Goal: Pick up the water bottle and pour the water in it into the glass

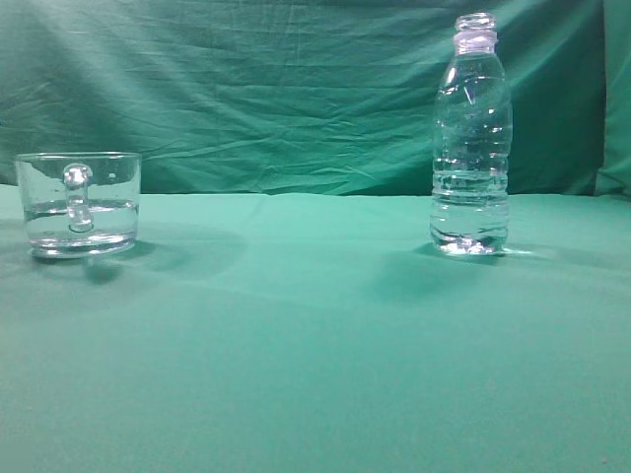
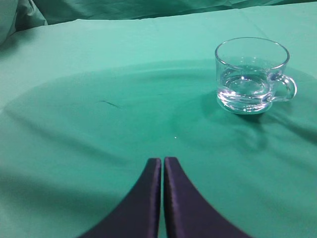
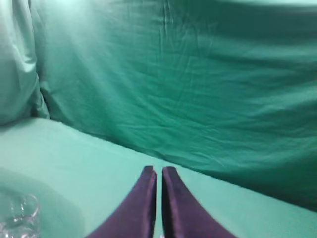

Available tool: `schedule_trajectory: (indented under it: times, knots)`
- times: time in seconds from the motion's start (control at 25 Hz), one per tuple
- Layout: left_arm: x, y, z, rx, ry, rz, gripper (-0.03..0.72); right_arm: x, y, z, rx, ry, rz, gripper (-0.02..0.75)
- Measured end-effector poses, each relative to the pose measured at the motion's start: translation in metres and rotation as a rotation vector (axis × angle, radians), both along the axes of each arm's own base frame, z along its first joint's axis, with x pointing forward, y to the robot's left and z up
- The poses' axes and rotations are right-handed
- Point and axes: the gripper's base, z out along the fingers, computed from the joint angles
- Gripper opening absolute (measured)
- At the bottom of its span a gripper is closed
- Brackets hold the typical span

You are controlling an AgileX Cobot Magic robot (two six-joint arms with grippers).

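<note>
The water bottle (image 1: 471,138) stands upright at the right of the green table, uncapped, with water (image 1: 469,212) filling about its lower third. The glass (image 1: 79,205) stands at the left, its handle facing the exterior camera, and holds some water. In the left wrist view the glass (image 2: 252,74) sits ahead and to the right of my left gripper (image 2: 162,161), well apart from it. That gripper is shut and empty. My right gripper (image 3: 158,171) is shut and empty and points at the back curtain. Neither gripper shows in the exterior view.
A green cloth (image 1: 296,345) covers the table and a wrinkled green curtain (image 1: 276,89) hangs behind it. A blurred clear object (image 3: 20,218) lies at the bottom left edge of the right wrist view; I cannot tell whether it is the bottle or the glass.
</note>
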Motion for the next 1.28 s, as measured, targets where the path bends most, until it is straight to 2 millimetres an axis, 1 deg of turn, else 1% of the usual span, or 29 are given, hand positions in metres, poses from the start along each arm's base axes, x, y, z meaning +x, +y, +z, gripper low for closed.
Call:
schedule_trajectory:
  times: [0.2, 0.36, 0.44, 0.56, 0.64, 0.72, 0.88, 0.92, 1.0, 1.04, 1.12, 1.16, 1.2, 1.28]
  knots:
    - [0.000, 0.000, 0.000, 0.000, 0.000, 0.000, 0.000, -0.038, -0.008, 0.027, 0.045, -0.135, 0.017, 0.000]
    - [0.000, 0.000, 0.000, 0.000, 0.000, 0.000, 0.000, -0.061, -0.013, 0.039, 0.003, -0.241, 0.026, 0.000]
    - [0.000, 0.000, 0.000, 0.000, 0.000, 0.000, 0.000, -0.070, -0.015, 0.044, 0.016, -0.270, 0.031, 0.000]
    - [0.000, 0.000, 0.000, 0.000, 0.000, 0.000, 0.000, -0.084, -0.021, 0.049, 0.065, -0.281, 0.014, 0.000]
    - [0.000, 0.000, 0.000, 0.000, 0.000, 0.000, 0.000, -0.096, -0.029, 0.052, 0.136, -0.264, -0.035, 0.000]
    - [0.000, 0.000, 0.000, 0.000, 0.000, 0.000, 0.000, -0.106, -0.041, 0.052, 0.220, -0.219, -0.123, 0.000]
    - [0.000, 0.000, 0.000, 0.000, 0.000, 0.000, 0.000, -0.122, -0.062, 0.045, 0.322, -0.148, -0.285, 0.000]
    - [0.000, 0.000, 0.000, 0.000, 0.000, 0.000, 0.000, -0.123, -0.065, 0.041, 0.305, -0.121, -0.319, 0.000]
    - [0.000, 0.000, 0.000, 0.000, 0.000, 0.000, 0.000, -0.121, -0.068, 0.027, 0.246, -0.007, -0.375, 0.000]
    - [0.000, 0.000, 0.000, 0.000, 0.000, 0.000, 0.000, -0.121, -0.068, 0.027, 0.246, -0.007, -0.375, 0.000]
    - [0.000, 0.000, 0.000, 0.000, 0.000, 0.000, 0.000, -0.121, -0.067, 0.015, 0.110, 0.075, -0.377, 0.000]
    - [0.000, 0.000, 0.000, 0.000, 0.000, 0.000, 0.000, -0.123, -0.061, 0.007, 0.006, 0.146, -0.315, 0.000]
    - [0.000, 0.000, 0.000, 0.000, 0.000, 0.000, 0.000, -0.123, -0.059, 0.004, -0.058, 0.156, -0.287, 0.000]
    - [0.000, 0.000, 0.000, 0.000, 0.000, 0.000, 0.000, -0.126, -0.056, -0.005, -0.128, 0.228, -0.241, 0.000]
